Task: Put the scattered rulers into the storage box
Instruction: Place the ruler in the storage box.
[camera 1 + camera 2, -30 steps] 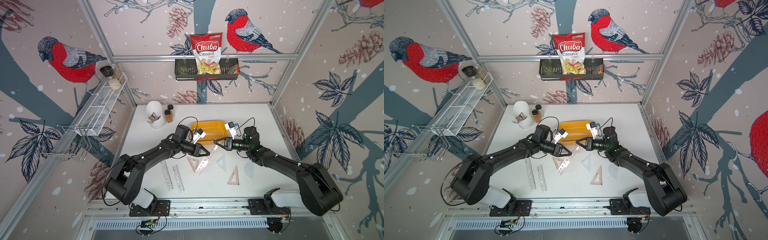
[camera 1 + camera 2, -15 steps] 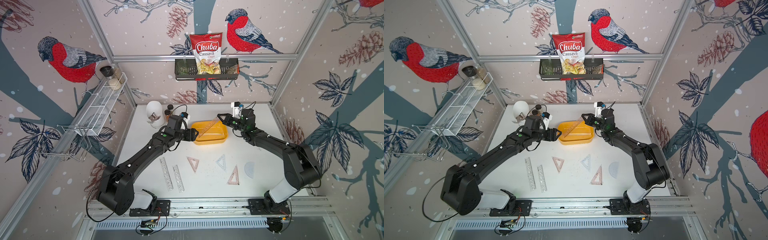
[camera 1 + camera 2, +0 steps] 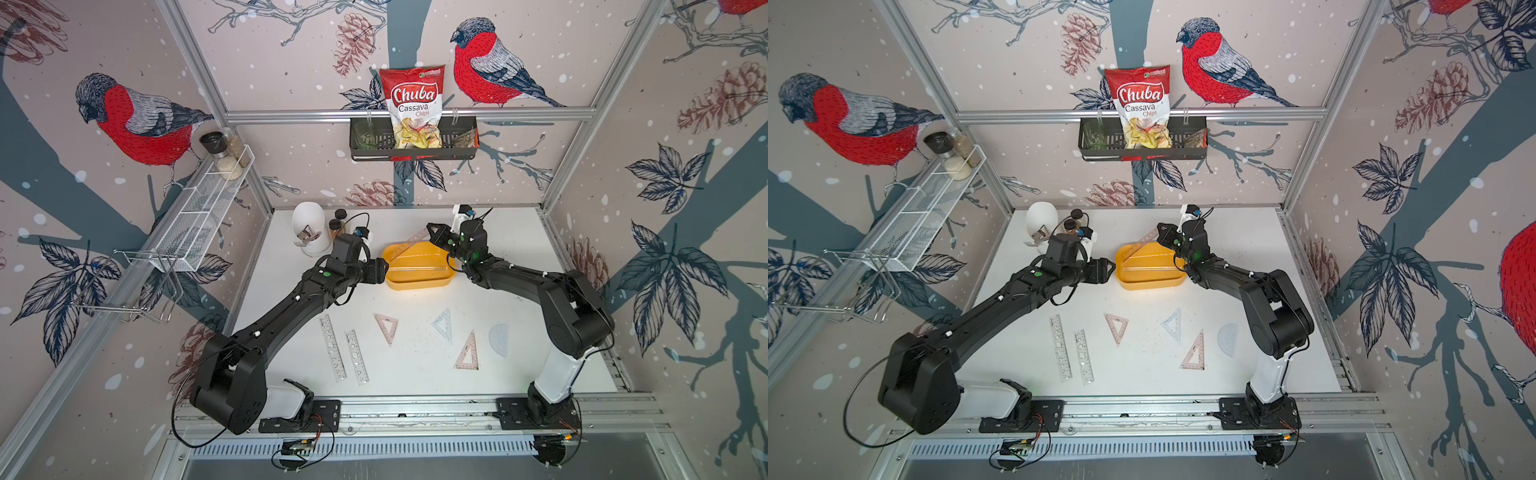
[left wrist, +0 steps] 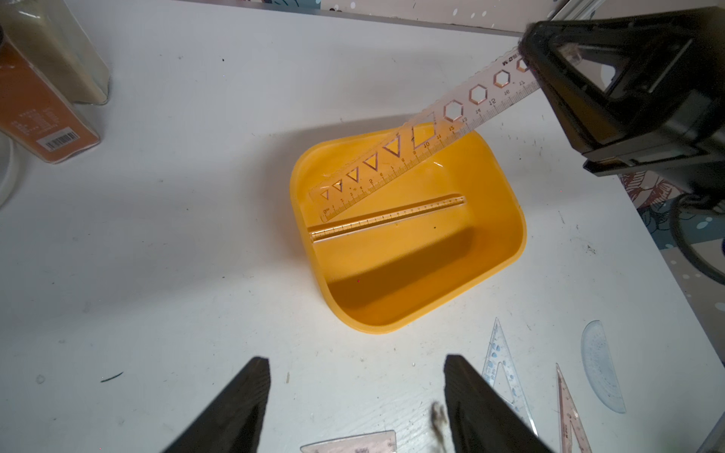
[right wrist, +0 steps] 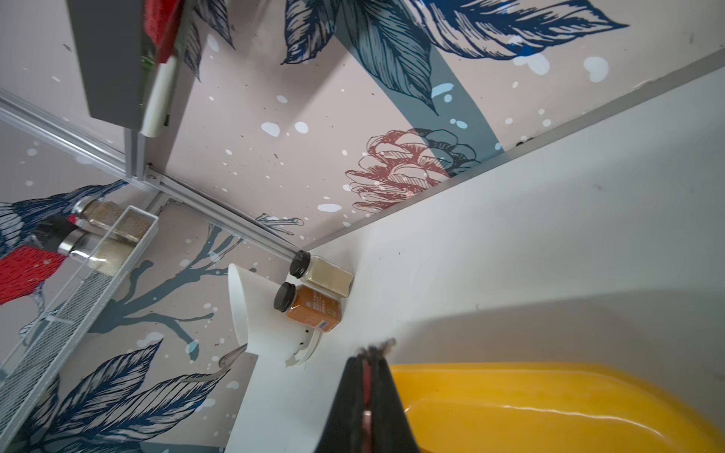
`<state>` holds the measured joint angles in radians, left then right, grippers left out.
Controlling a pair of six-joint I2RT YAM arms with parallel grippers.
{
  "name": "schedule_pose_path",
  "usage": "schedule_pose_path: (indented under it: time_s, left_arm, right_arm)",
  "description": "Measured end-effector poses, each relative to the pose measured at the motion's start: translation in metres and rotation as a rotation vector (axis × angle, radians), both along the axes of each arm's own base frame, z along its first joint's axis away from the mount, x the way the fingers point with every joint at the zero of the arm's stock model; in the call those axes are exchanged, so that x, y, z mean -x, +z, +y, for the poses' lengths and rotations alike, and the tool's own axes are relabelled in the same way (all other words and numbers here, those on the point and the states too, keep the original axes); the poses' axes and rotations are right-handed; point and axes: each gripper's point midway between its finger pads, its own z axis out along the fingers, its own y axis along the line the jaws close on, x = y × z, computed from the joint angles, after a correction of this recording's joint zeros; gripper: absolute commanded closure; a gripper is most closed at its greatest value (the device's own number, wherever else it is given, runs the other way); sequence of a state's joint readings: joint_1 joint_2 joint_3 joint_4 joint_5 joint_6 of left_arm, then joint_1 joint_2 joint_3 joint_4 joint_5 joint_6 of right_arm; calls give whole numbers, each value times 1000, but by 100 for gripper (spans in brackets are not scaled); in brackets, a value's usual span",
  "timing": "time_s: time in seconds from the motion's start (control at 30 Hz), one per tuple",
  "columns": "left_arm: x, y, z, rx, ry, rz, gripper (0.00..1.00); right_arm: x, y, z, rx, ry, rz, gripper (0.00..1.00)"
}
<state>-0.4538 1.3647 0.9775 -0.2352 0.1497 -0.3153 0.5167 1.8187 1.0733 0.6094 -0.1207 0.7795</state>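
The yellow-orange storage box [image 3: 415, 286] [image 3: 1150, 283] [image 4: 412, 302] [image 5: 549, 404] stands at the table's middle back. My right gripper [image 3: 432, 232] [image 3: 1163, 232] [image 5: 370, 353] is shut on one end of a pink stencil ruler [image 3: 409, 245] [image 4: 412, 153]. That ruler slants down into the box, where another ruler [image 4: 388, 219] stands on its edge. My left gripper [image 3: 384, 266] [image 3: 1111, 268] [image 4: 355, 359] is open and empty beside the box's left wall. On the front of the table lie two clear straight rulers [image 3: 332, 353], three set squares [image 3: 386, 328] and a protractor [image 3: 498, 338].
A white holder [image 3: 309, 228] and two spice jars [image 3: 338, 220] stand at the table's back left corner. A white wire shelf [image 3: 199, 208] hangs on the left wall. On the back wall hangs a black basket [image 3: 413, 145] with a chips bag.
Both arms carried the pink ruler from the table's middle to the box. My left gripper opened and let go of its end; my right gripper still holds the other.
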Motion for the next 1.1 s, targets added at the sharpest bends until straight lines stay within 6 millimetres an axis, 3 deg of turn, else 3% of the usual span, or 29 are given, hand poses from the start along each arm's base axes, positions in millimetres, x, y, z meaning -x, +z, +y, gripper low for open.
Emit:
schedule_pose_path:
  time_s: [0.4,0.83,1.1]
  left_arm:
    - [2,-1,1,0,-1,2,25]
    - [1,-4,1,-2,-1,11,25]
    - [0,-3,0,-1,0,7,25]
  right_arm:
    - [4,-24,11,31,3,40,90]
    - [-5,-52,8,109,27,110,67]
    - [2,-72,7,148,46,177,57]
